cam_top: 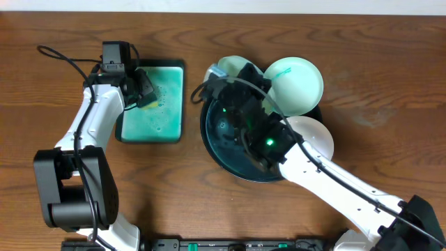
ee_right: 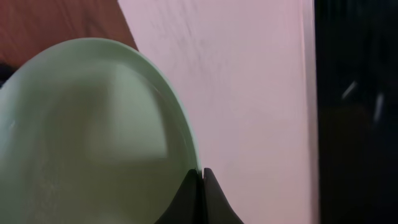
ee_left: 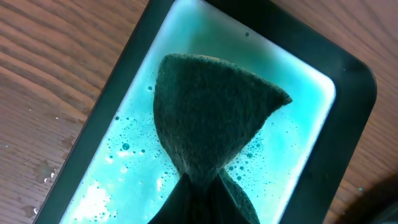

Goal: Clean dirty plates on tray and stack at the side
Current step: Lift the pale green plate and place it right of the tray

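My right gripper (cam_top: pixel 218 72) (ee_right: pixel 202 177) is shut on the rim of a plate (cam_top: pixel 233 65) (ee_right: pixel 93 137), a small pale one with a greenish film. It holds the plate tilted above the far left edge of the round black tray (cam_top: pixel 212 136). A second plate (cam_top: pixel 298 82), smeared teal-green, leans on the tray's far right rim. A third, white plate (cam_top: pixel 313 136) rests on the right rim. My left gripper (cam_top: pixel 141 89) (ee_left: pixel 205 202) is shut on a dark green sponge (ee_left: pixel 211 118) over the teal liquid.
A rectangular black tray (cam_top: pixel 174 136) (ee_left: pixel 348 87) of foamy teal liquid lies left of the round tray. The right arm stretches across the round tray from the front right. Bare brown wood tabletop (cam_top: pixel 376 104) lies to the right.
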{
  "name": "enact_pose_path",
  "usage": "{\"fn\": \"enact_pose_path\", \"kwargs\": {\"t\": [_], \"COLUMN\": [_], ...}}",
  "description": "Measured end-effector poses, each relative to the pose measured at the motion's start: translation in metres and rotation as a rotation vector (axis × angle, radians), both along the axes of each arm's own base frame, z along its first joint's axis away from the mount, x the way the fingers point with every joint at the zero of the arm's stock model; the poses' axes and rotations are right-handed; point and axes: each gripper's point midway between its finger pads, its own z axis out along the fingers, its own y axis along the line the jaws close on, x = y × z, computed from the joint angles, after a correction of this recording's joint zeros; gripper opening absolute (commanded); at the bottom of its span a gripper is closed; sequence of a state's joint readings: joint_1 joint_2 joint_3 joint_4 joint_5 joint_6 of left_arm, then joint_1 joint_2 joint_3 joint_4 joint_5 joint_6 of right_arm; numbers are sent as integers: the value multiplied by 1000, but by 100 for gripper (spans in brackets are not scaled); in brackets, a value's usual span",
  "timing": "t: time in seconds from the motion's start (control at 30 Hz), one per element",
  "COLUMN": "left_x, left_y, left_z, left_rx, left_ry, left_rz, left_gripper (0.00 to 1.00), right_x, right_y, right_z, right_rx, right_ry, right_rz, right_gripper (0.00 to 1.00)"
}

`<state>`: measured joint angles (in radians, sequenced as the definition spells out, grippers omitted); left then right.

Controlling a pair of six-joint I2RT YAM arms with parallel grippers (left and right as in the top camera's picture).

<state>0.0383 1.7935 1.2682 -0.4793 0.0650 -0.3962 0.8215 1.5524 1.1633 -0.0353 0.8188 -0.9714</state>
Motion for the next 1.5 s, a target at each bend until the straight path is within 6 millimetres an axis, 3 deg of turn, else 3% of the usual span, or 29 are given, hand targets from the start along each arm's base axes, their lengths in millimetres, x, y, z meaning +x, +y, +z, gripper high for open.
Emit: {"fn": "enact_pose_path", "kwargs": {"t": [0.27, 0.47, 0.63, 0.83, 1.17, 1.37, 1.5], "left_x": [0, 0, -1, -1, -1, -1, -1], "left_y": [0, 0, 0, 0, -1, -1, -1], "left_z": [0, 0, 0, -1, -1, 0, -1], "left_rx": [0, 0, 0, -1, -3, -3, -3], "left_ry": [0, 0, 4, 5, 4, 4, 4], "left_rz": [0, 0, 0, 0, -1, -1, -2], "left_gripper": [7, 7, 7, 7, 7, 7, 7], "right_x": [-13, -12, -4, 25, 65, 72, 68], "right_y": [19, 19, 7, -24, -118, -208, -284], "right_z": [4, 4, -10, -41, -55, -58, -58], "right_rx": [-107, -104, 3, 378, 1024, 1326, 1442], "right_ry": [-15, -15, 44, 219, 381, 394, 309], "right_rz": [69, 67, 44, 11, -188, -364, -509], "right_gripper": [1, 1, 1, 1, 1, 1, 1]}}
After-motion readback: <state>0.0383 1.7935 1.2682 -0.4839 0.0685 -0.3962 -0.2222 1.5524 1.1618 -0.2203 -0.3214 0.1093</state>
